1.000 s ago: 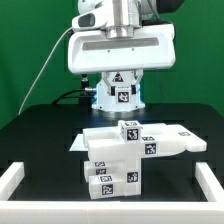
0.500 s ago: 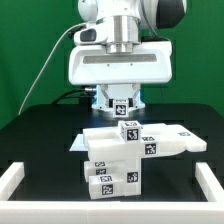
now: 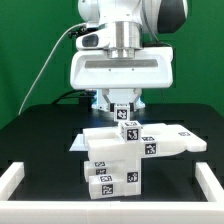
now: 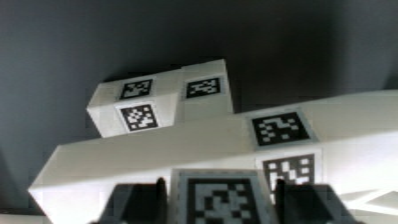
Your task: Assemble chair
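Note:
My gripper (image 3: 120, 101) hangs just above the stacked white chair pieces (image 3: 113, 160) in the middle of the black table. It is shut on a small white tagged piece (image 3: 121, 108), held upright between the fingers. In the wrist view the held piece (image 4: 217, 198) shows its tag between the two dark fingers (image 4: 135, 205), with my gripper (image 4: 217, 208) around it. Below it lie a small white cube-like piece with tags (image 4: 166, 100) and a broad white slab with two tags (image 4: 285, 140). In the exterior view a tagged cube (image 3: 129, 131) tops the stack, with the gripper behind it.
A low white border rail runs along the table's edges at the exterior view's left (image 3: 14, 178) and right (image 3: 209, 180). The arm's white base (image 3: 105, 98) stands behind the stack. A green backdrop closes the back.
The gripper with the small tagged piece has come down a little toward the stacked pieces. The stack has not moved.

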Tool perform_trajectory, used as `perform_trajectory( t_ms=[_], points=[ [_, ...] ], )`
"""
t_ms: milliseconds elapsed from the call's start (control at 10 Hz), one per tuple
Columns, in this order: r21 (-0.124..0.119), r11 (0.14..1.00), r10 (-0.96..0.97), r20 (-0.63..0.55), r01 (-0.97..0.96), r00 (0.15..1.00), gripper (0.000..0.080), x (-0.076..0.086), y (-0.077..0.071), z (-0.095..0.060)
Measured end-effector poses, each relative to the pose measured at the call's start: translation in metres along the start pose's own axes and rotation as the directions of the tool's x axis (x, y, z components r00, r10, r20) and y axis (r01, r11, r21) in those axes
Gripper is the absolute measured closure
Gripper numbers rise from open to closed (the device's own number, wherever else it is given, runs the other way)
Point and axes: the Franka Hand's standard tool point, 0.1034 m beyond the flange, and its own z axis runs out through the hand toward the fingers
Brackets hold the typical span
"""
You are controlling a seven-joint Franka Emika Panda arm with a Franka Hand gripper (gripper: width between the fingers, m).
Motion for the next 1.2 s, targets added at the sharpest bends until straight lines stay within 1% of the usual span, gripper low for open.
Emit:
perform_trajectory(
  t_ms=[100, 300, 600, 1000, 1100, 1200],
  points=[
    [-0.001, 1.000, -0.002, -0.001, 0.002, 1.000, 0.0515, 0.0014, -0.0003, 0.0006],
    [-0.014, 1.000, -0.008, -0.025, 0.008, 1.000, 0.0515, 0.0053, 0.0009, 0.0026],
    [-0.025, 1.000, -0.009, -0.022, 0.009, 1.000, 0.0515, 0.0030, 0.0040, 0.0083],
    [-0.026, 1.000, -0.009, -0.023, 0.008, 1.000, 0.0515, 0.0032, 0.0042, 0.0083],
    [-0.026, 1.000, -0.009, -0.023, 0.008, 1.000, 0.0492, 0.0031, 0.0042, 0.0084],
    [-0.026, 1.000, -0.009, -0.023, 0.008, 1.000, 0.0318, 0.0031, 0.0042, 0.0084]
  ],
)
